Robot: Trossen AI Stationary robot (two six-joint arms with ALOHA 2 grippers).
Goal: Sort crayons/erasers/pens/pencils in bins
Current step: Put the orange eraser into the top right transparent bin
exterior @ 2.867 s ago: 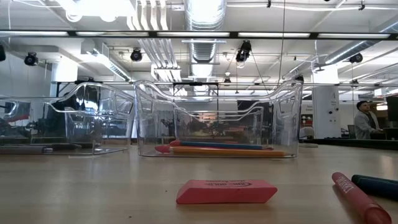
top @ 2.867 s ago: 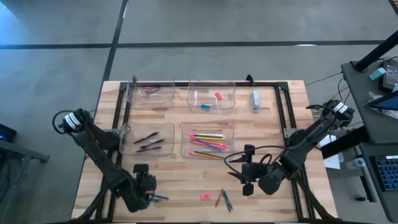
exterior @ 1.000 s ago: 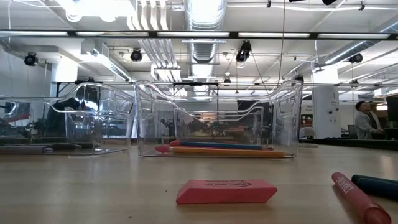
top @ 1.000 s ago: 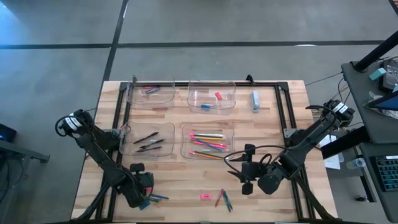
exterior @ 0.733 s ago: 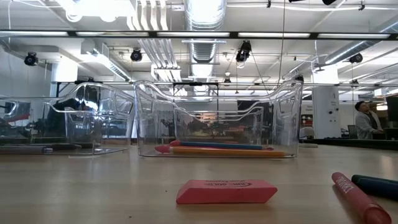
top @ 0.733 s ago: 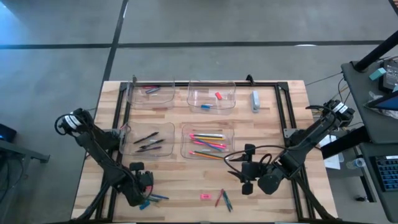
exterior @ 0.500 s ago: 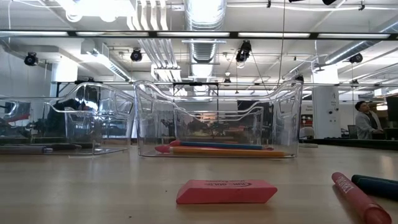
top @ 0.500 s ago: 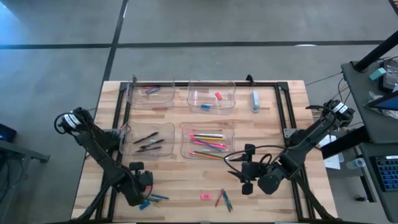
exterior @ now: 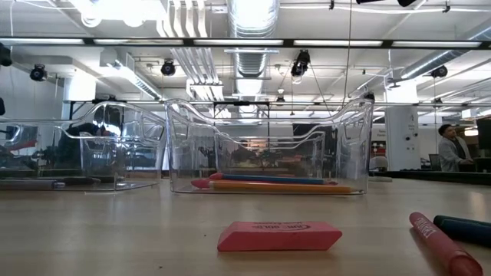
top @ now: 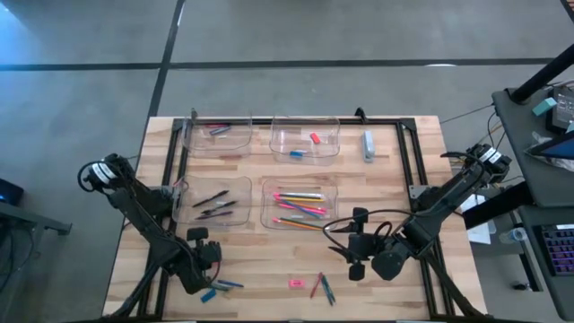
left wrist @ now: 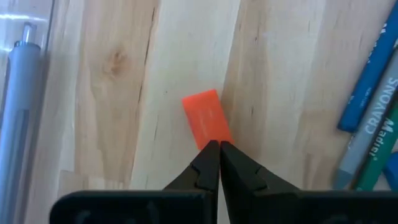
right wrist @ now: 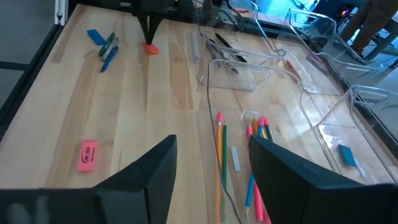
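My left gripper (left wrist: 218,147) stands near the table's near-left corner (top: 203,262), pointing steeply down, shut and empty, by a small orange-red eraser (left wrist: 205,118). My right gripper (right wrist: 211,180) hovers open over the table's near right (top: 356,257), with nothing between its fingers. Four clear bins stand on the table: one with crayons (top: 218,135), one with erasers (top: 305,137), one with dark pens (top: 213,199) and one with pencils (top: 300,205). A blue eraser (top: 208,294), blue crayons (top: 229,285), a pink eraser (top: 296,283) and red and teal crayons (top: 321,287) lie loose on the table. My left gripper holds nothing between its two fingertips. The fingers come from above, slanting slightly. The orange-red eraser lies on the wood just beyond the tips (right wrist: 150,48).
A pale oblong item (top: 368,145) lies at the far right, beside the eraser bin. A black frame (top: 405,152) runs along the table's far and side edges. Bare wood lies between the near bins and the loose items.
My left gripper has sunk a little and drawn toward the table's far edge, away from the blue eraser and the blue crayons. My right arm has kept still.
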